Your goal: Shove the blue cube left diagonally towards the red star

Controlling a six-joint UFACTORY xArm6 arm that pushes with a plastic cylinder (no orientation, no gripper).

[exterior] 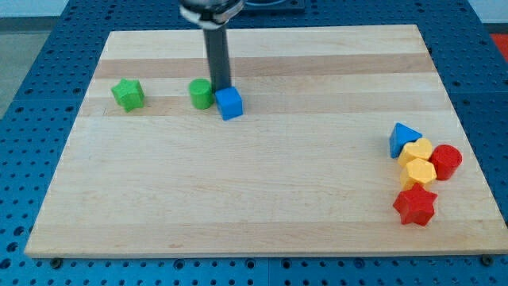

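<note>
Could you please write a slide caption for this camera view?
My tip rests against the blue cube beside a green cylinder, far from the red star.

A single camera looks down at a slant on the wooden board [262, 191] from beyond its bottom edge, far enough to take in all four edges and the blue pegboard [32, 71] around it. The rod enters from the view's top, its mount cut off.

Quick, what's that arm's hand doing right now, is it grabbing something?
No hand: just a rod. My tip touches the blue cube at its top-left edge, beside the green cylinder. Holding nothing.
</note>
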